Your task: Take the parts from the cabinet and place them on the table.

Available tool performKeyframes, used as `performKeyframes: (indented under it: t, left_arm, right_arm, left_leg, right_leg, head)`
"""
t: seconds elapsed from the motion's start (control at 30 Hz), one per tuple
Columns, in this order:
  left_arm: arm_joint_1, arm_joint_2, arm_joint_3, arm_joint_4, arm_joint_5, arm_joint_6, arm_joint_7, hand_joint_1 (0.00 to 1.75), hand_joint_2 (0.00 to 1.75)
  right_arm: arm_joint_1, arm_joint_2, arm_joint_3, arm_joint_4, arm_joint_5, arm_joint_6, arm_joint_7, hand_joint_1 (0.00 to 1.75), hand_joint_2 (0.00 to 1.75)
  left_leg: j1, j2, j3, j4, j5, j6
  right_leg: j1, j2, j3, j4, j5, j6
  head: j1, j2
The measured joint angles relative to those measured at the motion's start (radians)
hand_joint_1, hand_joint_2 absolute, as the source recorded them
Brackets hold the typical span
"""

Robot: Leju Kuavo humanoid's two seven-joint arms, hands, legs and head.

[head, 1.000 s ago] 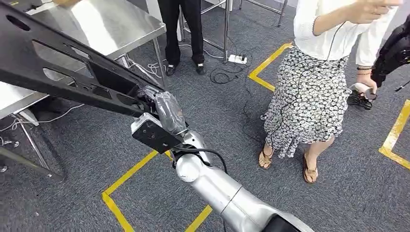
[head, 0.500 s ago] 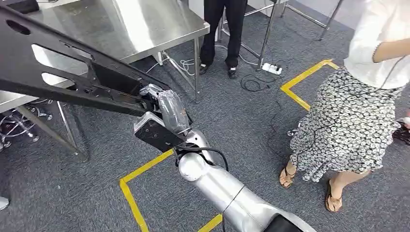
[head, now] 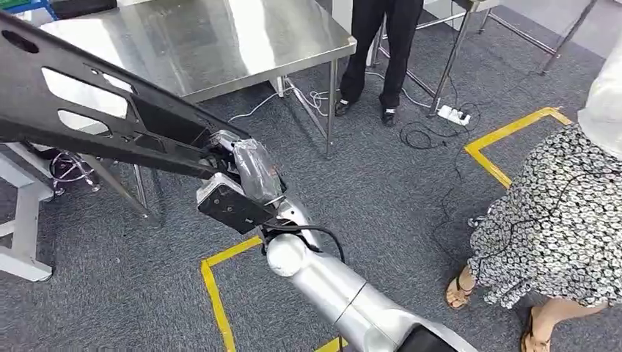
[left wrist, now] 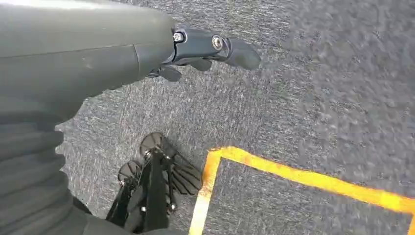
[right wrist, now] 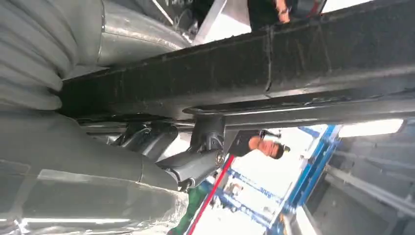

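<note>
While gripping part, right hand.

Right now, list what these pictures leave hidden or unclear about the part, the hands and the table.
- Long black part: its far end is cut off by the head view's left edge.
- Right hand: in the head view its fingers are hidden behind the part and the shiny wrap.
- Left hand: in the left wrist view most fingers are hidden behind its grey cover.
- Steel table: its far side is cut off by the head view's top edge.
</note>
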Motion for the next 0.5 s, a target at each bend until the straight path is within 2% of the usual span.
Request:
performKeyframes:
  t: [0.03, 0.07, 0.1, 0.13, 0.17, 0.2, 0.27, 0.3, 0.33, 0.37, 0.4, 0.43, 0.47, 0.5]
  left_arm:
    - [0.001, 0.0, 0.0, 0.0, 0.002, 0.0, 0.0, 0.0, 1.75]
    - [0.002, 0.0, 0.0, 0.0, 0.002, 0.0, 0.0, 0.0, 1.75]
    - [0.001, 0.002, 0.0, 0.0, 0.003, 0.0, 0.0, 0.0, 1.75]
    - [0.0, 0.004, 0.0, -0.001, 0.003, 0.0, -0.001, 0.0, 1.75]
    - [-0.002, 0.005, 0.0, -0.001, 0.004, 0.0, -0.001, 0.0, 1.75]
    - [-0.003, 0.004, 0.0, -0.002, 0.004, -0.001, -0.003, 0.0, 1.75]
    - [-0.001, 0.006, 0.001, -0.002, 0.005, -0.005, -0.005, 0.0, 1.75]
    - [0.0, 0.006, 0.002, -0.002, 0.005, -0.008, -0.006, 0.0, 1.75]
    - [0.002, 0.002, 0.002, -0.002, 0.006, -0.011, -0.008, 0.0, 1.75]
    - [0.001, 0.002, 0.002, -0.002, 0.006, -0.013, -0.008, 0.0, 1.75]
    - [-0.004, 0.002, 0.002, -0.003, 0.006, -0.017, -0.01, 0.0, 1.75]
    - [-0.004, 0.001, 0.002, -0.003, 0.006, -0.021, -0.01, 0.0, 1.75]
    - [-0.003, 0.001, 0.001, -0.003, 0.006, -0.023, -0.011, 0.0, 1.75]
    - [-0.003, 0.001, 0.001, -0.003, 0.006, -0.024, -0.011, 0.0, 1.75]
  right_arm:
    - [0.0, 0.0, 0.0, 0.0, 0.0, 0.002, 0.0, 1.75, 1.75]
    - [0.0, 0.0, 0.0, 0.0, 0.002, 0.005, 0.0, 1.75, 1.75]
    - [0.0, 0.001, 0.0, -0.001, 0.003, 0.006, 0.0, 1.75, 1.75]
    - [0.0, 0.001, 0.0, -0.002, 0.007, 0.007, 0.0, 1.75, 1.75]
    - [0.0, 0.0, 0.0, -0.002, 0.01, 0.007, 0.0, 1.75, 1.75]
    - [0.0, 0.0, 0.0, -0.002, 0.011, 0.008, 0.0, 1.75, 1.75]
    - [0.001, 0.001, 0.0, -0.002, 0.015, 0.008, 0.0, 1.75, 1.75]
    - [0.002, 0.005, 0.0, -0.006, 0.018, 0.008, 0.0, 1.75, 1.75]
    - [0.004, -0.001, -0.003, -0.009, 0.022, 0.008, 0.0, 1.75, 1.75]
    - [0.001, -0.002, -0.003, -0.01, 0.028, 0.008, -0.003, 1.75, 1.75]
    - [0.002, -0.005, -0.006, -0.01, 0.033, 0.008, -0.003, 1.75, 1.75]
    - [0.008, -0.008, -0.009, -0.01, 0.039, 0.007, -0.003, 1.75, 1.75]
    - [0.016, -0.011, -0.013, -0.01, 0.045, 0.006, -0.003, 1.75, 1.75]
    - [0.023, -0.013, -0.015, -0.01, 0.047, 0.005, -0.003, 1.75, 1.75]
  left_leg:
    - [0.0, 0.001, 0.021, -0.048, 0.034, 0.002]
    - [-0.001, 0.006, 0.067, -0.139, 0.082, 0.009]
    - [-0.006, 0.027, 0.127, -0.248, 0.129, 0.02]
    - [-0.02, 0.081, 0.166, -0.319, 0.135, 0.035]
    - [-0.025, 0.079, 0.165, -0.315, 0.133, 0.04]
    - [-0.029, 0.068, 0.164, -0.316, 0.131, 0.046]
    - [-0.031, 0.049, 0.161, -0.319, 0.129, 0.054]
    - [-0.026, 0.035, 0.184, -0.341, 0.138, 0.062]
    - [-0.017, 0.024, 0.194, -0.357, 0.145, 0.065]
    - [-0.015, 0.02, 0.197, -0.361, 0.148, 0.071]
    - [-0.014, 0.012, 0.196, -0.361, 0.148, 0.071]
    - [-0.014, -0.001, 0.196, -0.361, 0.147, 0.07]
    - [-0.014, -0.011, 0.196, -0.36, 0.145, 0.069]
    - [-0.014, -0.021, 0.197, -0.36, 0.144, 0.068]
  right_leg:
    - [0.002, -0.01, 0.003, 0.0, -0.003, 0.0]
    - [0.004, -0.02, 0.009, 0.0, -0.008, 0.002]
    - [0.007, -0.03, 0.018, -0.001, -0.013, 0.003]
    - [0.007, -0.039, 0.024, -0.002, -0.017, 0.005]
    - [0.02, -0.048, 0.024, -0.002, -0.021, 0.012]
    - [0.015, -0.056, 0.024, -0.002, -0.025, 0.017]
    - [0.015, -0.075, 0.03, -0.009, -0.027, 0.024]
    - [0.023, -0.078, 0.027, -0.016, -0.032, 0.028]
    - [0.02, -0.035, 0.025, 0.013, -0.048, 0.028]
    - [0.016, -0.002, -0.003, 0.07, -0.069, 0.023]
    - [0.014, 0.017, -0.046, 0.159, -0.1, 0.021]
    - [0.008, 0.024, -0.098, 0.251, -0.132, 0.021]
    - [0.005, 0.027, -0.141, 0.321, -0.15, 0.025]
    - [0.001, 0.027, -0.161, 0.338, -0.145, 0.033]
  head:
    - [0.0, 0.0]
    - [0.0, 0.0]
    - [-0.001, 0.0]
    - [0.001, 0.0]
    - [0.006, 0.0]
    - [0.001, 0.0]
    - [-0.001, 0.0]
    - [-0.002, 0.0]
    - [0.006, 0.0]
    - [0.006, 0.0]
    - [0.012, 0.0]
    - [0.014, 0.0]
    - [0.012, 0.0]
    - [0.017, 0.0]
